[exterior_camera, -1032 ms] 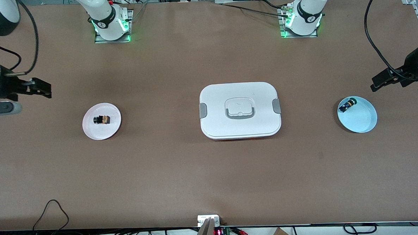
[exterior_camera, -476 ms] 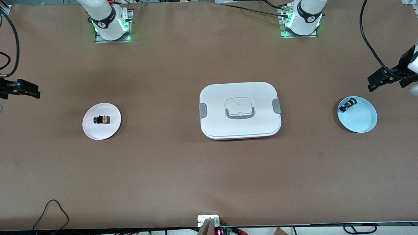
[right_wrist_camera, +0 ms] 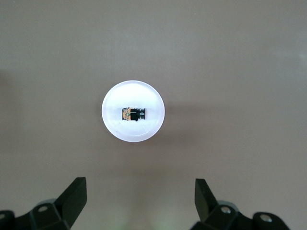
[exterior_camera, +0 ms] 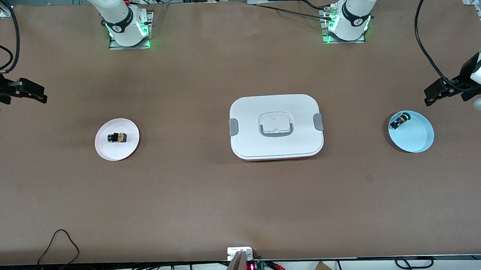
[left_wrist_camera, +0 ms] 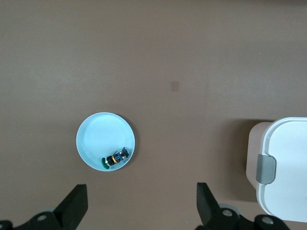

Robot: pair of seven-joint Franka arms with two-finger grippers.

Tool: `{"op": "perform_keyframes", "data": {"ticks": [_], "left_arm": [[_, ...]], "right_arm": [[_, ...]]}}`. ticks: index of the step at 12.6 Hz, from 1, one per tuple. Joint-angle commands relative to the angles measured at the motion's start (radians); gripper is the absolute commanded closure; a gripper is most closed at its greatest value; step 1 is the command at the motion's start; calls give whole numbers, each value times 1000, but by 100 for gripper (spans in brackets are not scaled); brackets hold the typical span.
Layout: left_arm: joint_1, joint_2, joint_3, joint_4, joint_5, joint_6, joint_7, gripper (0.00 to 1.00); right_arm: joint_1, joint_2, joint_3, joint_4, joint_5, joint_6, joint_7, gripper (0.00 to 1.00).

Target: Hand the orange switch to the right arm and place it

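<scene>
A wide brown table [exterior_camera: 243,199] fills the front view, with both arm bases along its top edge. In the middle of the frame stands a white lidded container [exterior_camera: 276,126]. Its lid is on and its handle lies flat.

The orange switch [exterior_camera: 117,137] lies on its side in the middle of a small white plate [exterior_camera: 105,153], at mid-height of the frame toward the right arm's end of the table. The right wrist view shows it there too, with nothing touching it. This end is the one the task sentence asks for, so the switch lies as a finished placing would leave it. Whether the task itself put it there, I cannot say from one moment.

Toward the left arm's end, a light blue plate [exterior_camera: 419,139] holds another small switch [exterior_camera: 399,121], dark with a green cap, close to the plate's rim.

The right gripper [exterior_camera: 39,94] hangs in the air over bare table at its own end, clear of the white plate. Its fingers [right_wrist_camera: 76,191] are spread apart and hold nothing. The left gripper [exterior_camera: 430,97] is over bare table beside the blue plate, also spread and holding nothing. I judge that both are kept high and at the sides so that each wrist camera looks down on its own plate. Neither is placed for a grasp.
</scene>
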Motion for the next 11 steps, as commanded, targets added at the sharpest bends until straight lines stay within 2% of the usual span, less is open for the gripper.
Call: {"op": "perform_keyframes", "data": {"ticks": [1, 11], "left_arm": [[6, 21, 0, 34, 17, -8, -4, 0], [23, 43, 8, 36, 14, -6, 6, 0]], "right_arm": [[-4, -10, -1, 11, 19, -5, 1, 0], [4, -4, 2, 24, 27, -17, 10, 0]]}}
